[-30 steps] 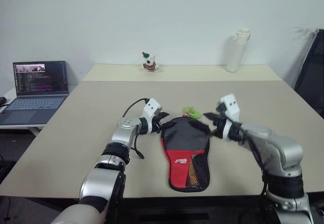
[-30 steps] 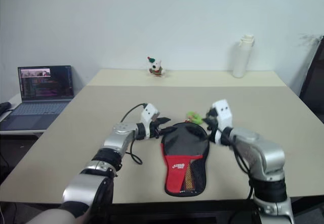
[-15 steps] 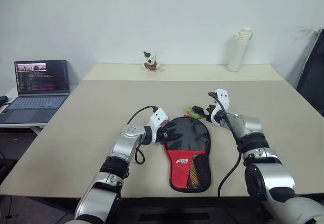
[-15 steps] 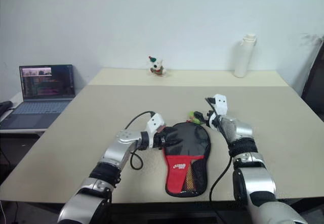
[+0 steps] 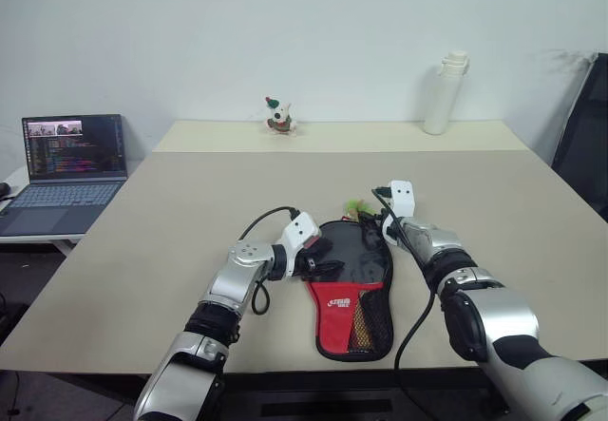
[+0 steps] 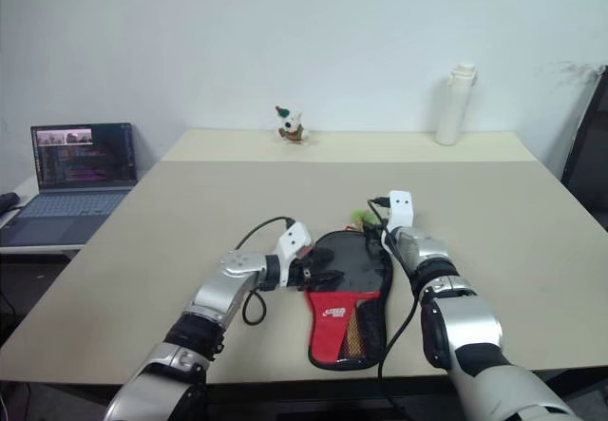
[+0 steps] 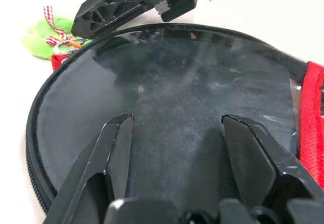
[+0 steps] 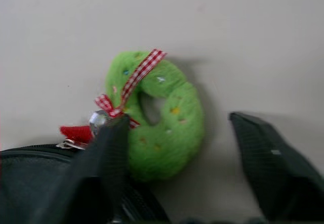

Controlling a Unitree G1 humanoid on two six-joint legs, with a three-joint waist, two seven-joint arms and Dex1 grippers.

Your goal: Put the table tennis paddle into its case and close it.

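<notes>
One case (image 5: pixel 352 283) lies flat on the beige table (image 5: pixel 171 212), near the front edge, its round black end away from the robot and its red part with the white logo and the mesh pocket toward the robot. The table tennis paddle cannot be seen as a separate thing; it is inside the case. At the far rim of the case, beside the zip, lies the fuzzy green pull (image 8: pixel 162 115) – a small wreath shape with a red checked ribbon.

The left gripper (image 7: pixel 177 148) rests over the round black face of the case, its two fingers spread apart (nothing is between them except the flat fabric under them). The right gripper (image 8: pixel 177 148) is at the far rim of the case; its fingers stand apart on both sides of the green pull, not pressed on it – one finger lies over the edge of the case.

Farther away on the table stand a small toy figure (image 5: pixel 277 116) and a white bottle (image 5: pixel 443 94). An open laptop (image 5: pixel 65 172) is on a side desk to the left
</notes>
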